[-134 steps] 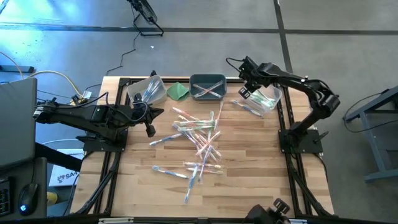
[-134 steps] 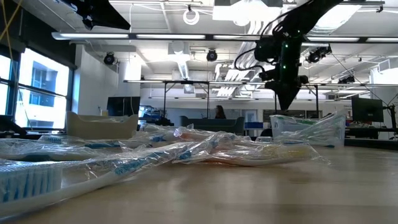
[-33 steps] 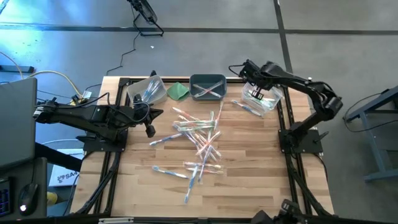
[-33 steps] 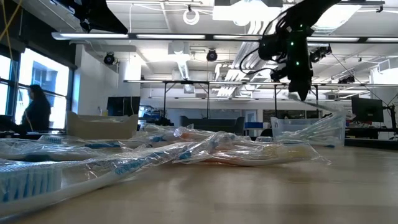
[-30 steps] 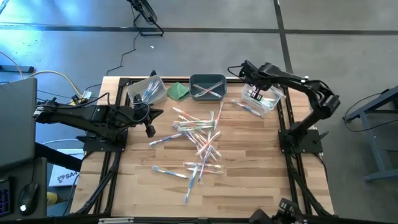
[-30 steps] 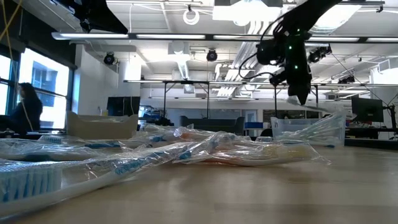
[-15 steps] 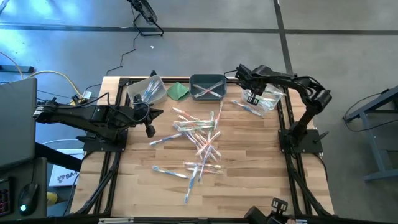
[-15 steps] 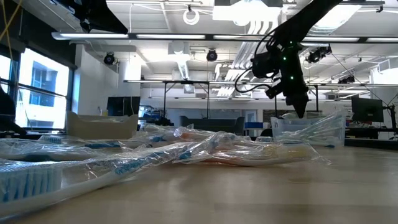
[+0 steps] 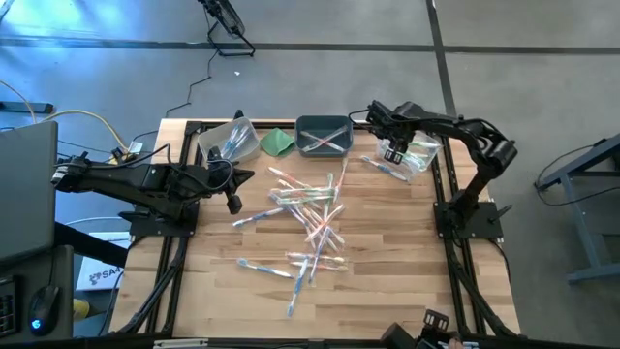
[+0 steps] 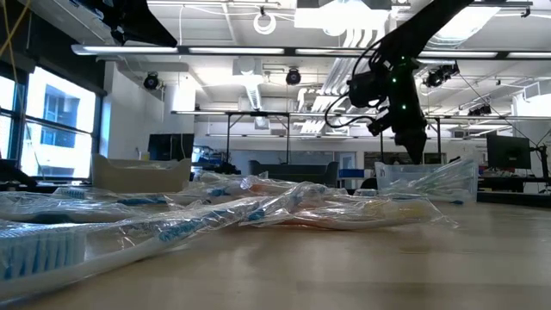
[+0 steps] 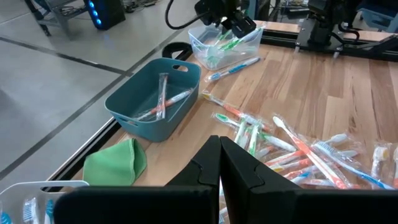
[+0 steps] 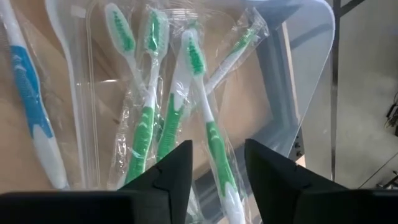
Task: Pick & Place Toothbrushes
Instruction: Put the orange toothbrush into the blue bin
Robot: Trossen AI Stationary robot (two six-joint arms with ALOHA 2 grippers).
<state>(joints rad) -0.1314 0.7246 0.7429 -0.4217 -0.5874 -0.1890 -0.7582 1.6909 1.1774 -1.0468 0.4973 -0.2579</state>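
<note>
The right tool (image 9: 391,153) is hanging over the clear bin (image 9: 417,155) with its fingers now spread apart, empty. Green toothbrushes (image 12: 186,118) are lying in that bin below it. The left tool (image 9: 233,204) is staying pressed together near the bench (image 9: 387,271) edge.

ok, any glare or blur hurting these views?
Low view: wrapped toothbrush head up close is blurred, ceiling lights glare. Right wrist view: clear wrappers on the green toothbrushes catch sheen, still readable. High view: bluish flare in one corner, light wooden table evenly lit.
</note>
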